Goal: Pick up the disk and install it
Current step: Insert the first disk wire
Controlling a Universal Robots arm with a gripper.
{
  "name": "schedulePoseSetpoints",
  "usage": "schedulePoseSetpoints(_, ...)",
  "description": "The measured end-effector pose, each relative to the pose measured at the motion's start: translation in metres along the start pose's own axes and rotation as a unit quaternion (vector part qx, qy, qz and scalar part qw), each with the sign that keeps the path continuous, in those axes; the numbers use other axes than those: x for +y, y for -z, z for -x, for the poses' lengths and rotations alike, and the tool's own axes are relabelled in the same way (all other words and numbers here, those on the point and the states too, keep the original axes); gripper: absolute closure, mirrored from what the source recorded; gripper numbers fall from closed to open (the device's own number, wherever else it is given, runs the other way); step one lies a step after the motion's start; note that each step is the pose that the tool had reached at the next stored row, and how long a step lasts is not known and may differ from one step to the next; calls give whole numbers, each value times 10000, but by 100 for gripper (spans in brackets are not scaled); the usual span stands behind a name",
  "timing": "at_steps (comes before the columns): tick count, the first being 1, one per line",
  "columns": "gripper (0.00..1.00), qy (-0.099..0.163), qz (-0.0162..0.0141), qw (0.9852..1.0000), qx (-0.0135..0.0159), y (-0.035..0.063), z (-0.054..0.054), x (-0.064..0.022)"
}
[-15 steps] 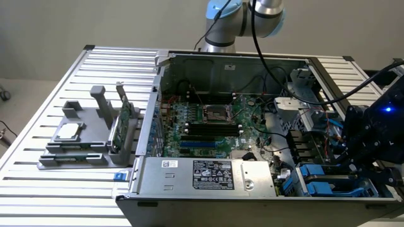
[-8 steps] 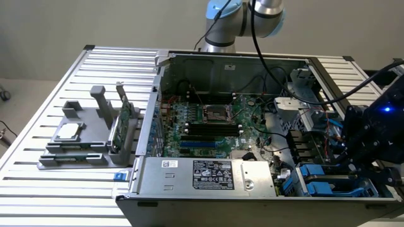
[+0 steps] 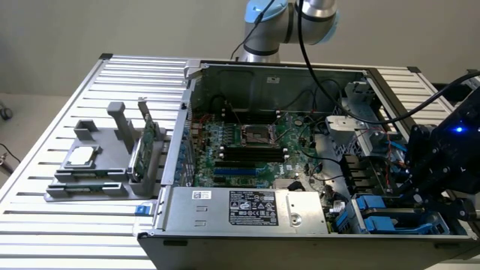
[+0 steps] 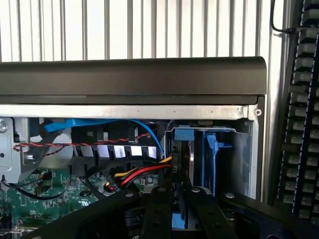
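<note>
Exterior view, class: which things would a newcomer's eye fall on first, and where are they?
The open grey metal computer case with its green motherboard sits mid-table. At the exterior view's right, the black gripper hangs over bright blue plastic drive carriers in the case's corner. A grey holder with spare parts stands at the left.

- The gripper [image 4: 174,209] is cut off by the wrist view's edge, so its fingertips lie out of frame.
- Between the jaws, only a blue sliver of the disk [image 4: 178,219] shows; its label and metal face are hidden.
- In the exterior view, the gripper [image 3: 420,194] hides the bay beneath its jaws.
</note>
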State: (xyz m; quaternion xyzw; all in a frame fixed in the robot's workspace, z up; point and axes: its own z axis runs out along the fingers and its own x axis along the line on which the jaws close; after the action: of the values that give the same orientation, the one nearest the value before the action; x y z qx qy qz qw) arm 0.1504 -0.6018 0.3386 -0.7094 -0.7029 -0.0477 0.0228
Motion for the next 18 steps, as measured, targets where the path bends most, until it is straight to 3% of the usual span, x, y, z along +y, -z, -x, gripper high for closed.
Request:
schedulePoseSetpoints(6, 83, 3, 31, 10000, 15, -3, 1, 0)
schedulePoseSetpoints(18, 83, 16, 39, 10000, 16, -6, 1, -12)
